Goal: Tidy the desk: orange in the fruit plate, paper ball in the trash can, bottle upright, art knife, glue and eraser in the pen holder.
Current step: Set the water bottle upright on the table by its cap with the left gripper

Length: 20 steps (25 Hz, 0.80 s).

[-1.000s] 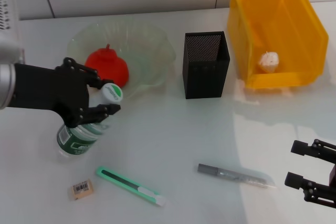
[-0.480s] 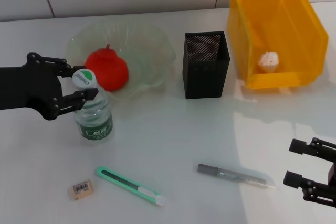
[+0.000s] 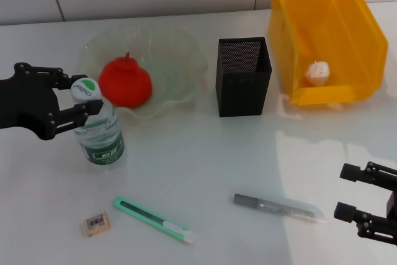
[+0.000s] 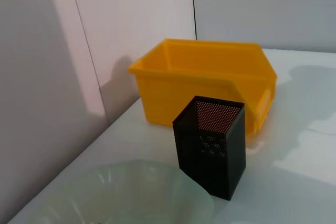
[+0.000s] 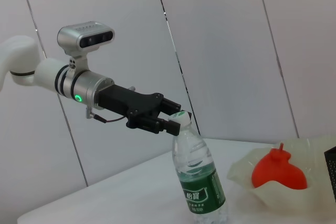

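The left gripper (image 3: 80, 103) has its two black fingers (image 3: 87, 108) on each side of the neck of the bottle (image 3: 99, 131), right under the cap (image 3: 86, 89). The fingers look closed on the neck. The bottle stands up straight on the table (image 3: 205, 153). It is just in front of the fruit plate (image 3: 180, 72), near the plate's left edge, and does not seem to touch the wavy rim.

The orange (image 3: 126, 81) sits inside the fruit plate, on the side close to the bottle. To the right of the plate stands the black pen holder (image 3: 243, 77), with a small gap between the two. To the right of the pen holder is the yellow trash can (image 3: 329, 35), and the paper ball (image 3: 317, 72) lies inside it by the front wall.

In front of the bottle there is a stretch of bare table. Past it, near the front edge, lie the eraser (image 3: 95, 223) and the green art knife (image 3: 155, 220), side by side but not touching. Farther right, well away from the bottle, lies a grey stick (image 3: 279, 208), flat on the table; it may be the glue. There is wide bare table between the bottle and the stick.

The right gripper (image 3: 363, 200) is low at the right front corner, far from the bottle, with its fingers spread apart and nothing in them.
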{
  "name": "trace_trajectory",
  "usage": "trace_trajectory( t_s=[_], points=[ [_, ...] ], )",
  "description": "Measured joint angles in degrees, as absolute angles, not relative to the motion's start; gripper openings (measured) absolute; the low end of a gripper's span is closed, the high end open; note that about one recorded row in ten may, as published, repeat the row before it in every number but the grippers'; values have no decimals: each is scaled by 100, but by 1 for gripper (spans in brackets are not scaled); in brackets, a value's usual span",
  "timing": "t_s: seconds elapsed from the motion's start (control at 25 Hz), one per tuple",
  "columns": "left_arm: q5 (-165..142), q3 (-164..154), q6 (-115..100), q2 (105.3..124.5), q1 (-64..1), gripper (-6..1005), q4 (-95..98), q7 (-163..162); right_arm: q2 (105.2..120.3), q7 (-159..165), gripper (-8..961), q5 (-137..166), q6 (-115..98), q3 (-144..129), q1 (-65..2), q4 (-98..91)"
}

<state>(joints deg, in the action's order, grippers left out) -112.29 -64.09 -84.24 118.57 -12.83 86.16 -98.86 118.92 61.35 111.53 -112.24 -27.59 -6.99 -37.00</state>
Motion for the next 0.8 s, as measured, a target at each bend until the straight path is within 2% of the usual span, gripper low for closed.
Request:
trace_trajectory(
  t_s=[0.8],
  points=[
    [-11207, -6262, -8186, 11840, -1453, 490, 8145, -9829, 11891, 6135, 685, 11199, -11223, -2760, -722, -3700]
  ],
)
